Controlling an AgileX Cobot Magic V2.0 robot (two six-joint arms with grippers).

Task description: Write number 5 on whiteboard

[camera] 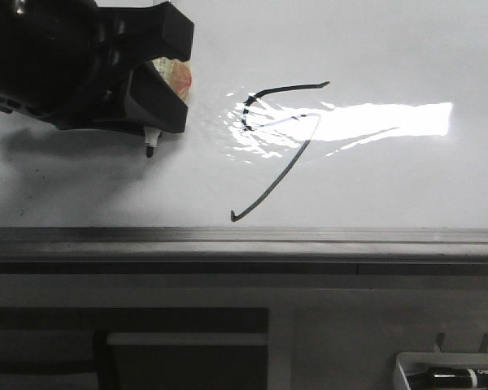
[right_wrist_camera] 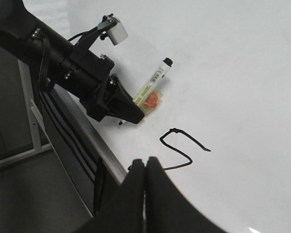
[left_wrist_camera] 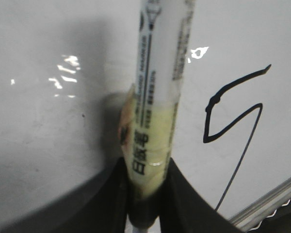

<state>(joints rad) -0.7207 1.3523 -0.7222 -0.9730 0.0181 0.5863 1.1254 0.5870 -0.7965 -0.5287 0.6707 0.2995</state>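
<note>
A robot test bench in a lab: a whiteboard (camera: 81, 187) on a metal frame (right_wrist_camera: 31, 111), with cables (right_wrist_camera: 70, 150).

Left gripper (left_wrist_camera: 146, 194): black fingers (left_wrist_camera: 184, 194) clamped on a white marker (left_wrist_camera: 157, 87) wrapped in yellowish tape, barrel lying over the whiteboard (left_wrist_camera: 48, 145); the number 5 (left_wrist_camera: 233, 116), thin black line, sits just beside it, tail running toward the grey rail (left_wrist_camera: 271, 201).

The whiteboard (camera: 390, 179) is glossy and smooth, throwing white glare; its lower rail (camera: 244, 236) looks like brushed grey metal. The marker (left_wrist_camera: 157, 97) looks glossy plastic; black fingers (left_wrist_camera: 184, 199) matt.
</note>
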